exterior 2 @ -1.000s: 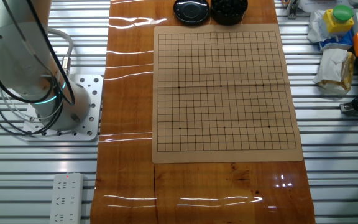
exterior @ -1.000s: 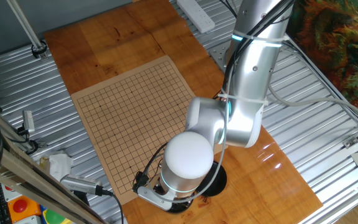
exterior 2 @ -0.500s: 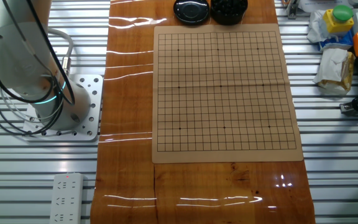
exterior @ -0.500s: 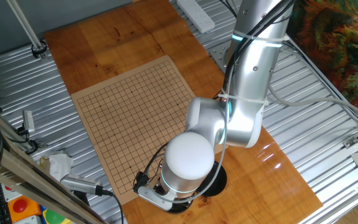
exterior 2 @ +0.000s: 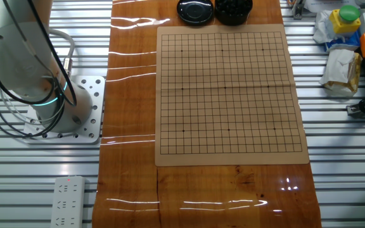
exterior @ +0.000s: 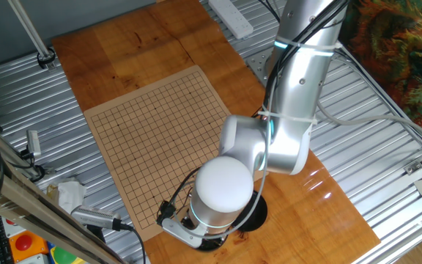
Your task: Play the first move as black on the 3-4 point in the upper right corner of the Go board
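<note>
At far L of one fixed view, ribbed metal bench [exterior: 20, 95] w/ clutter at 8 o'clock: crumpled white bag [exterior: 68, 194], grey handheld tool [exterior: 94, 218]. Next, toward centre, board [exterior: 160, 139] lying flat on orange-brown tabletop [exterior: 123, 44], grid facing up. White power strip [exterior: 231, 16] at 12 o'clock, beyond tabletop edge. Further R, silver arm [exterior: 299, 88] coming down from 1 o'clock, elbow bent, white round wrist cap [exterior: 224, 192] hanging over board's 5 o'clock corner. Black lid [exterior: 259, 214] peeking out from under wrist on its 4 o'clock side, mostly covered. Gripper below wrist, fingers hidden; can't tell whether spread, pressed together or pinching anything.

At far L of other fixed view, arm base [exterior 2: 24, 69] on perforated mounting plate [exterior 2: 87, 104] at 9 o'clock, cables looped round it; same power strip [exterior 2: 65, 199] at 7 o'clock. Centre: board [exterior 2: 227, 95] square to tabletop [exterior 2: 132, 126]. Just past board's 12 o'clock edge, round black lid [exterior 2: 195, 11] and, touching its R side, bowl [exterior 2: 233, 11] w/ heap of black stones [exterior 2: 233, 5] inside, partly cut by frame edge. Far R, at 2 o'clock on bench: yellow-green toy [exterior 2: 348, 19], paper bag [exterior 2: 339, 66]. Gripper out of frame in this view.
</note>
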Available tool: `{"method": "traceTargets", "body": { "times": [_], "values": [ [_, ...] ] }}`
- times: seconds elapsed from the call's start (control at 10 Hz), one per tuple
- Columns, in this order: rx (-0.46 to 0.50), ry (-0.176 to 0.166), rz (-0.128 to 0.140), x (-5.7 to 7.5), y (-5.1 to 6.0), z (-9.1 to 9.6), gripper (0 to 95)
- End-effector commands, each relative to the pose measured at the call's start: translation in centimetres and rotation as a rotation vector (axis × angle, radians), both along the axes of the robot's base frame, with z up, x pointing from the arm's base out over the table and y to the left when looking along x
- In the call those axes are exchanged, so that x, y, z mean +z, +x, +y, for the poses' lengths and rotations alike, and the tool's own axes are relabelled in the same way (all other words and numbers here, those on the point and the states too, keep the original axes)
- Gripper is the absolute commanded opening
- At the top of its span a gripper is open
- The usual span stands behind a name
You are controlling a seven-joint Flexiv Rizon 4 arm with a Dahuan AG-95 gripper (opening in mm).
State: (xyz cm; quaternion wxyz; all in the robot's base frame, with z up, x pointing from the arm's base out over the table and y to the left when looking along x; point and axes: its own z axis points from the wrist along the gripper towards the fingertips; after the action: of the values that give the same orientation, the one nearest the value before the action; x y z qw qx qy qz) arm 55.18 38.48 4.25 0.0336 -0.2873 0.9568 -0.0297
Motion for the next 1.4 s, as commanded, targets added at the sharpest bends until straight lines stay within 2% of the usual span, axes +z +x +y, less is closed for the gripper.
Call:
{"method": "traceTargets", "body": {
  "times": [0.1,0.3,0.7,1.0,1.1,1.4],
  "values": [
    [-0.048,-0.003,0.005,0.7,-0.1,-0.1,0.0],
    [-0.121,0.007,0.003,0.9,0.0,-0.4,0.0],
    [-0.310,0.052,0.003,1.5,0.5,-2.0,0.0],
    [-0.423,0.057,0.004,1.8,0.7,-2.8,0.0],
    [-0.501,0.064,0.003,1.8,0.8,-3.0,0.0],
    [-0.646,0.067,0.008,1.9,0.8,-3.0,0.0]
  ]
}}
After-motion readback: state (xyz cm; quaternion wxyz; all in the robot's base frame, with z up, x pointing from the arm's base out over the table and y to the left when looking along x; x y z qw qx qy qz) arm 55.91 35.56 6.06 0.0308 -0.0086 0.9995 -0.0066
